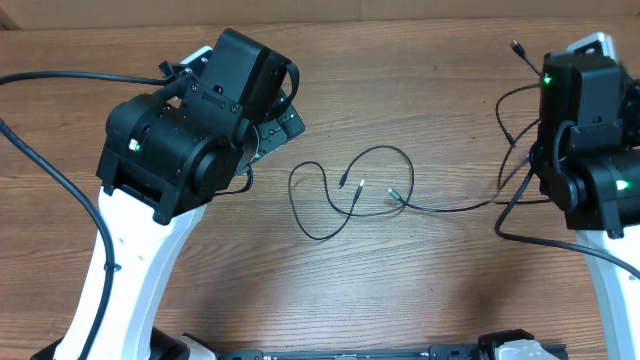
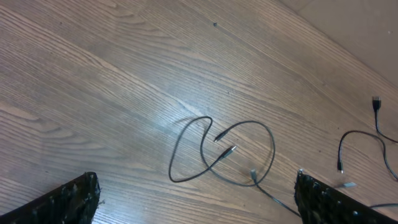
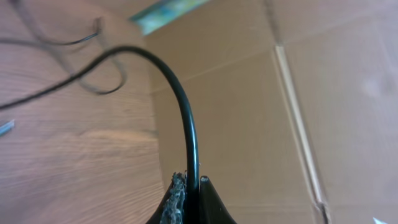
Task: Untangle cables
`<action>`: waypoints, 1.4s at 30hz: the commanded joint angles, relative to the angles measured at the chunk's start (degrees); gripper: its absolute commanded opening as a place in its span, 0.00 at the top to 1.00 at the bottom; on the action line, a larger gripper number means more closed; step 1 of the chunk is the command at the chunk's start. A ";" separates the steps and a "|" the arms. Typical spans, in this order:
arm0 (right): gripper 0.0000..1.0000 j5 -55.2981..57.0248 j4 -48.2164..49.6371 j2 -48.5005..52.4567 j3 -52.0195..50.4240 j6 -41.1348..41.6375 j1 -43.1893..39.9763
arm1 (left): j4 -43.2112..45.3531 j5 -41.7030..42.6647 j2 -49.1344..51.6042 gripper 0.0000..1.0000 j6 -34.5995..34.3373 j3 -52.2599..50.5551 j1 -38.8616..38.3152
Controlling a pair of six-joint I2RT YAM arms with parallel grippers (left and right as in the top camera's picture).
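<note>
The cables [image 1: 350, 190] lie in crossing loops at the middle of the wooden table, with small plug ends inside the loops. One strand [image 1: 455, 208] runs right toward the right arm [image 1: 585, 100]. In the left wrist view the loops [image 2: 224, 152] lie ahead of my left gripper [image 2: 196, 202], which is open wide above the table and holds nothing. Its fingers [image 2: 68, 202] are apart from the cables. My right gripper [image 3: 191, 186] is shut on a black cable [image 3: 186, 124] that arches up and left from the jaws. Another thin cable [image 1: 505, 100] with a plug curls beside the right arm.
Cardboard [image 3: 249, 93] stands past the table's right edge, and more runs along the far edge [image 1: 400, 10]. A thick black arm cable [image 1: 50, 170] crosses the table's left side. The left arm's body [image 1: 190, 130] hangs over the table left of the loops.
</note>
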 commanded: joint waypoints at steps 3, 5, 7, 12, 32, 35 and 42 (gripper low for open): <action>0.96 14.40 10.01 -0.96 0.68 -0.13 0.26 | -0.13 -1.22 -0.15 0.00 1.25 0.17 0.00; 0.96 17.75 17.05 -1.11 0.72 -3.17 0.26 | -0.13 -1.22 -0.15 0.00 1.25 0.17 0.00; 0.96 19.26 23.96 -1.40 0.72 -6.80 0.26 | -0.13 -1.22 -0.15 0.00 1.25 0.17 0.00; 0.96 20.46 44.46 -2.21 0.72 -18.47 0.26 | -0.13 -1.22 -0.15 0.00 1.25 0.17 0.00; 0.96 17.86 39.67 -0.02 0.33 -33.86 2.51 | -0.13 -1.22 -0.15 0.00 1.25 0.17 0.00; 0.96 11.67 24.50 0.76 0.33 -24.35 2.51 | -0.13 -1.22 -0.15 0.01 1.25 0.17 0.00; 0.96 -1.97 8.79 0.83 0.33 -10.01 2.51 | -0.13 -1.22 -0.15 0.00 1.25 0.17 0.00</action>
